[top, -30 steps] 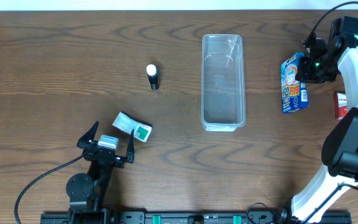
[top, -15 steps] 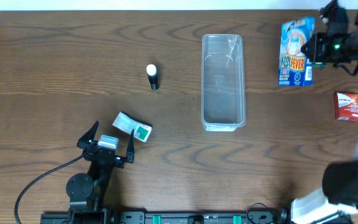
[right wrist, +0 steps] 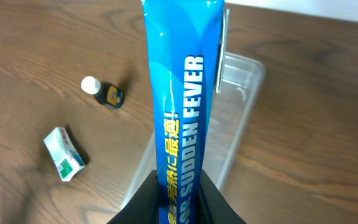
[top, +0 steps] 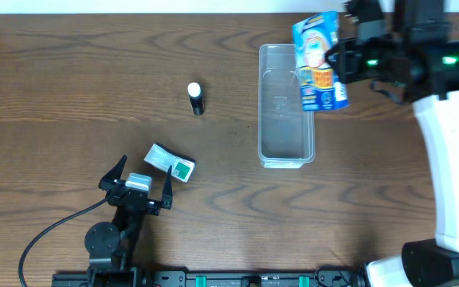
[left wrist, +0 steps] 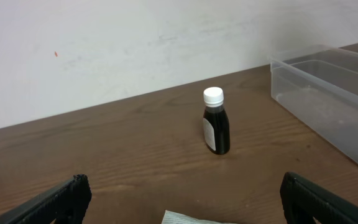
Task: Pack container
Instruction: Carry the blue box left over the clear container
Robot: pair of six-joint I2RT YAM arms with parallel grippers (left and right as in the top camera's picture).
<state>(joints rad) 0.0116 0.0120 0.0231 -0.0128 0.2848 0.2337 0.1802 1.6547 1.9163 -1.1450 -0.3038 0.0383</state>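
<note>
Hanging over container [top: 281, 119] far-right rim: blue box [top: 319, 62] clamped in right gripper [top: 347, 60], long axis along container's; cavity just leftward. Left gripper [top: 143, 177] splayed, empty, well apart.

Clamped between the fingers of my right gripper [right wrist: 178, 210], the blue box [right wrist: 182, 118] turns its narrow side to my wrist camera. Running lengthwise away from my fingers, it reads "SUDDEN FEVER" in white capitals. Just left of that is a line of yellow East Asian characters that I cannot make out for certain. From overhead, the box's front has an orange patch with print too small to read.

Ahead of my left gripper [left wrist: 182, 190], the dark bottle [left wrist: 215, 122] bears a pale label, its print illegible. The white-and-green carton [right wrist: 64, 154], to the left of my right fingers, shows no readable words.
</note>
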